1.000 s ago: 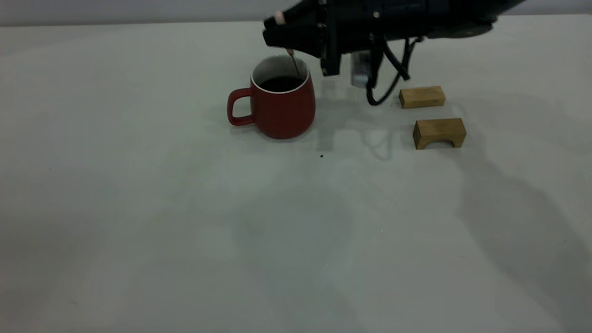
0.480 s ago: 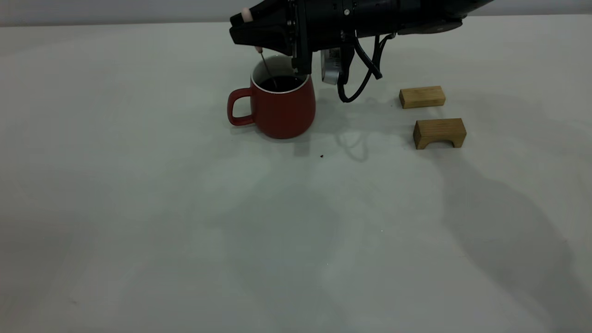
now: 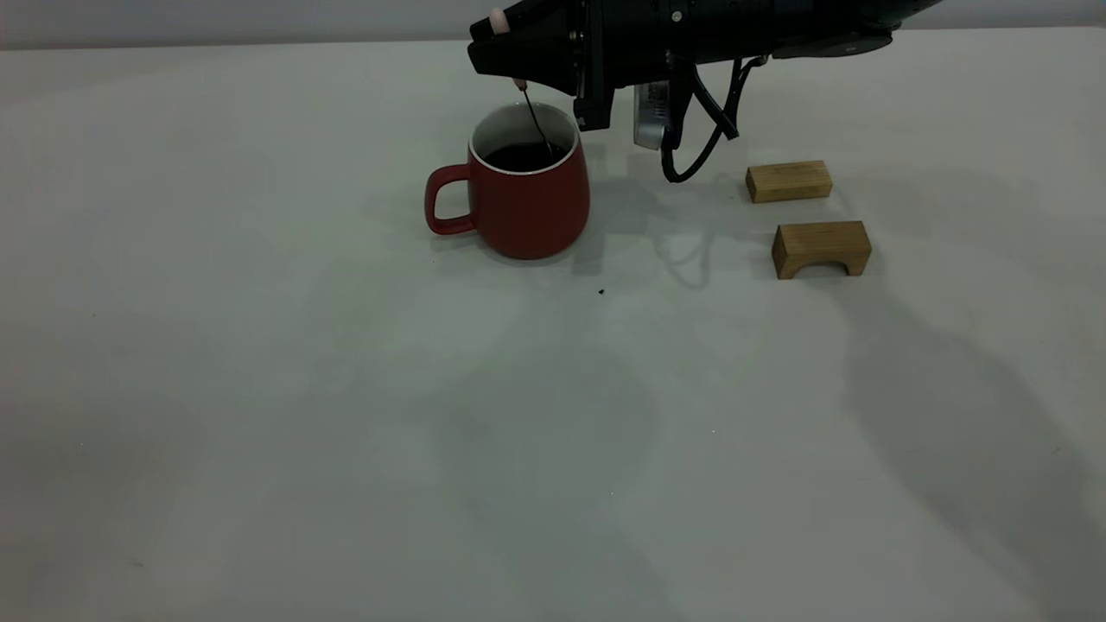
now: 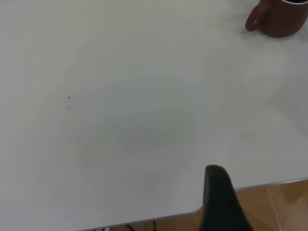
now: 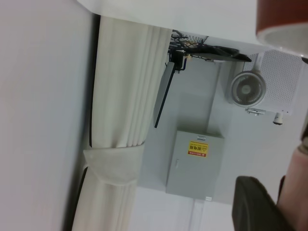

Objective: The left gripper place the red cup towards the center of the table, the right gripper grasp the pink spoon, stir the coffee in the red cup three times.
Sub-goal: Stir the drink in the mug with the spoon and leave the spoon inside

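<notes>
Exterior view: the right gripper (image 3: 511, 53) is clamped on the pink spoon (image 3: 529, 104) above the red cup (image 3: 518, 192). The slim metal stem slants down into the dark coffee (image 3: 523, 156); the rounded pink handle tip protrudes above the fingers. The matte cup, wider at its base, stands on the off-white table (image 3: 346, 415), left of two tan wooden blocks (image 3: 816, 246). Compared with half a second ago, the gripper has shifted right and the stem still leans the same way.

Left wrist view: the left gripper (image 4: 219, 199) shows one dark finger near the table edge, well apart from the cup; its opening cannot be told.

Right wrist view: cup rim and pink handle sit at the frame edges.
</notes>
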### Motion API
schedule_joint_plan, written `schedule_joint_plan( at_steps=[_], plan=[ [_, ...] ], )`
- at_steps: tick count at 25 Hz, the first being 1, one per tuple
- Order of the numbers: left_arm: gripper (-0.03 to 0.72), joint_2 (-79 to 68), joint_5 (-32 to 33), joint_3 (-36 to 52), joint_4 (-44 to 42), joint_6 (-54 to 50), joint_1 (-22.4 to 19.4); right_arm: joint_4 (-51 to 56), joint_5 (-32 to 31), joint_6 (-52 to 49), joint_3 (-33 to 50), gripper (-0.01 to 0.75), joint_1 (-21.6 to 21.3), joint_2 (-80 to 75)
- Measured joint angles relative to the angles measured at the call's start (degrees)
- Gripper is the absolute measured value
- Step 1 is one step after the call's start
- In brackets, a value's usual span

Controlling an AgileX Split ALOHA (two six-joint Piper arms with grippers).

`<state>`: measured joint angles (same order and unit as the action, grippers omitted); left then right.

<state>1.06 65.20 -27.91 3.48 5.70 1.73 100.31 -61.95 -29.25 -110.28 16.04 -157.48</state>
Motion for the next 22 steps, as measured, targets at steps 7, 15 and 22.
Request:
schedule_joint_plan(
  at_steps=[7,15,22],
  plan=[
    [0.502,0.00,0.00,0.00,0.00,0.00,0.00,-0.93,-2.45,3.39,0.00,0.226,-0.05,0.00],
    [0.502,0.00,0.00,0.00,0.00,0.00,0.00,-11.51,-3.80,15.36,0.00,0.493,-0.05,2.14],
    [0.502,0.00,0.00,0.00,0.00,0.00,0.00,-40.54,-5.34,16.96,0.00,0.500,0.04,12.14]
  ],
)
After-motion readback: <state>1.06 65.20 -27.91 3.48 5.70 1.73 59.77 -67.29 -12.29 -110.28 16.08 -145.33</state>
